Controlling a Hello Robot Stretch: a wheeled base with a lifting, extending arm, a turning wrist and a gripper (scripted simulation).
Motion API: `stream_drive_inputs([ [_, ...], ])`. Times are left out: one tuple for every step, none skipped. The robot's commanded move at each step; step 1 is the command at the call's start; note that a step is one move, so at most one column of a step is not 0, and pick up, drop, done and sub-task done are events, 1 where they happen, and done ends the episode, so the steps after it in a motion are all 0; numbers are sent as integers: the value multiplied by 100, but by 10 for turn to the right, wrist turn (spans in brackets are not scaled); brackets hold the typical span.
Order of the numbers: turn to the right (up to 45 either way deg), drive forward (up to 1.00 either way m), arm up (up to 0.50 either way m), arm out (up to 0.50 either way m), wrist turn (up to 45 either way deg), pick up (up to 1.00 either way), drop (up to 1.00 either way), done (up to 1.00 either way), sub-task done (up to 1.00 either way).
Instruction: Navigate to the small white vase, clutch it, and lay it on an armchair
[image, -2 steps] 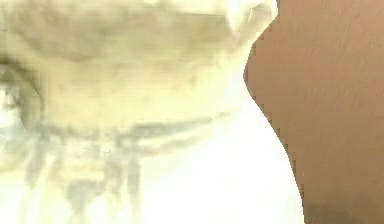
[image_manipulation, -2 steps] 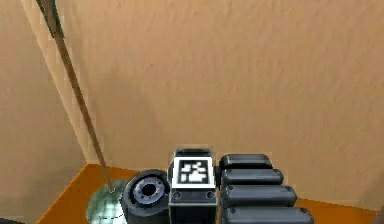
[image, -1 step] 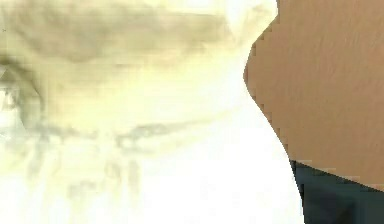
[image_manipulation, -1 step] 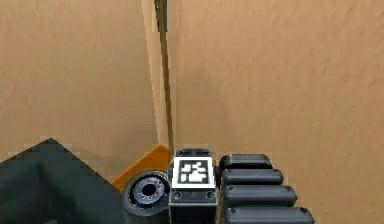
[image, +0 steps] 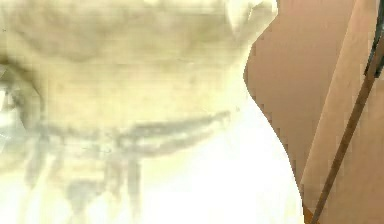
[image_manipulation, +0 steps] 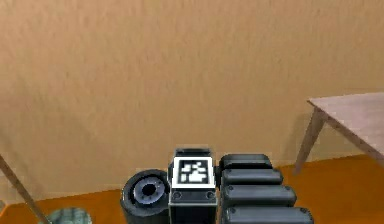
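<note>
One of nearly every kind, across both views.
Forward view: one big pale cream shape (image: 130, 110), waisted, with one grey band (image: 150, 135) round it, and one slanting dark brown pole (image: 345, 110) on the right. Arm side view: one worktop (image_manipulation: 350, 108) on the right with one leg (image_manipulation: 311, 135) showing, one thin slanting pole (image_manipulation: 18, 185) near left, one greyish round thing (image_manipulation: 72, 214) beside it, one dark arm (image_manipulation: 255, 190) of four stacked segments, one white square (image_manipulation: 192, 171) with black marks, one dark round part (image_manipulation: 147, 195) left of that.

Arm (image_manipulation: 250, 190) low, in stacked dark segments; white marker square (image_manipulation: 192, 170) at its end
</note>
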Motion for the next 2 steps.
stream_drive_inputs([
  [90, 0, 0, 0, 0, 0, 0, 0, 0],
  [-420, 0, 0, 0, 0, 0, 0, 0, 0],
])
